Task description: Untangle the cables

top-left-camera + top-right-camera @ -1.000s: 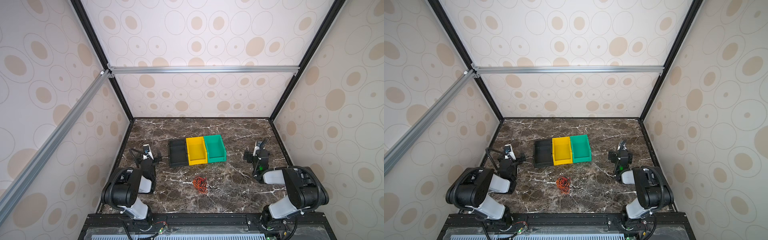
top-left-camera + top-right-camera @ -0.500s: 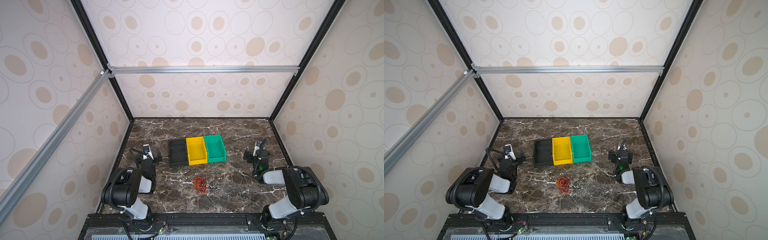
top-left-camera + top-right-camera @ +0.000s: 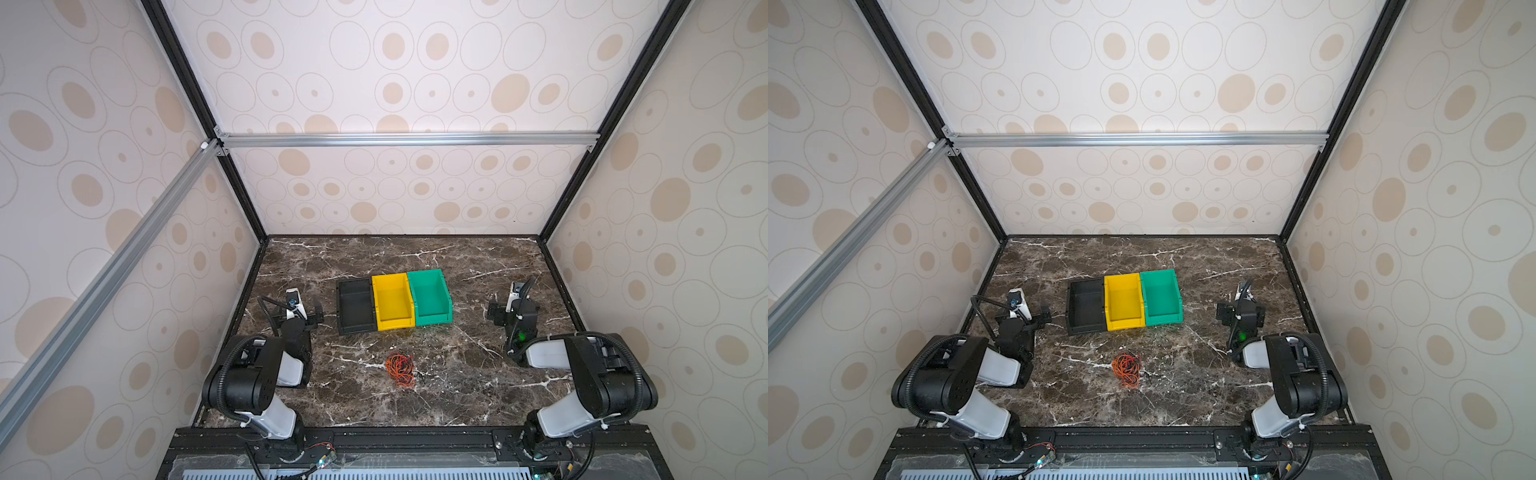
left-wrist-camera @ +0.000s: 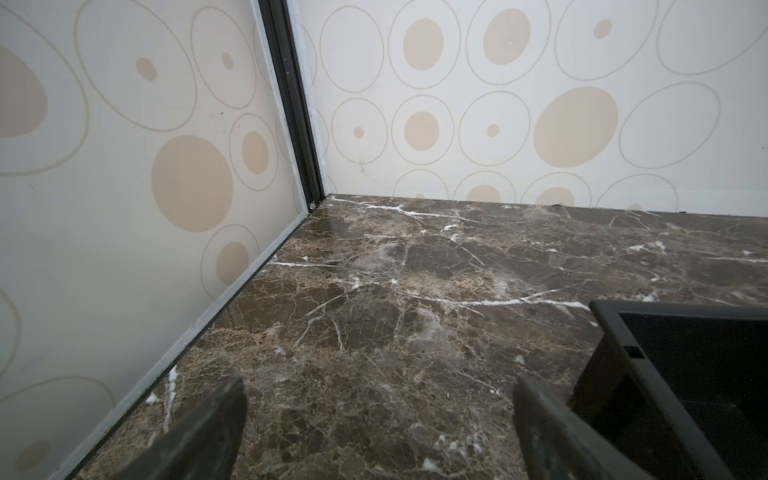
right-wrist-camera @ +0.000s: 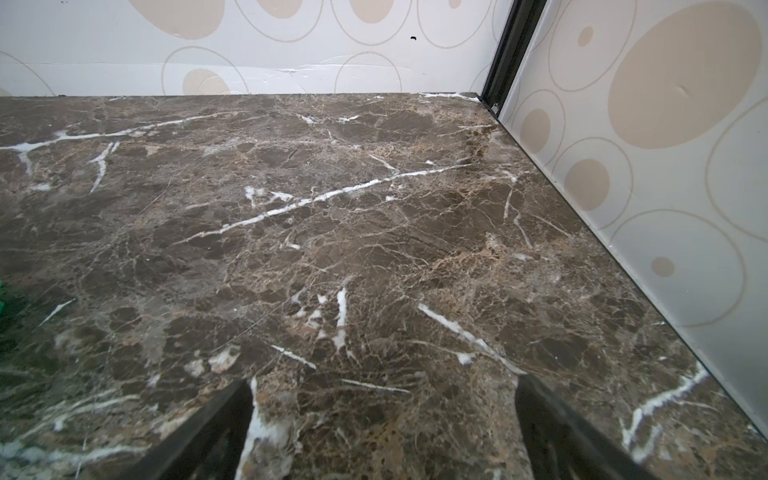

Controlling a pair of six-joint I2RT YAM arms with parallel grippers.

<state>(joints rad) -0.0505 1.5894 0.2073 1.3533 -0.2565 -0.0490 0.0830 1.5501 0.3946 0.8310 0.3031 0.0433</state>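
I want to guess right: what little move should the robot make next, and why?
Probably swing the left gripper toward the cables. They lie in one tangled bunch, untouched, while it and the right gripper stand open, empty, off to the sides.

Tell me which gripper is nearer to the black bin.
Left. The left gripper sits right beside the black bin; the right gripper is on the far side, past the yellow bin and green bin.

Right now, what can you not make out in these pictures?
Cables: too small in both top views to count wires or trace knots; absent from both wrist views.
Black bin: cut off by the left wrist view's edge.
Green bin: only a sliver at the right wrist view's edge.
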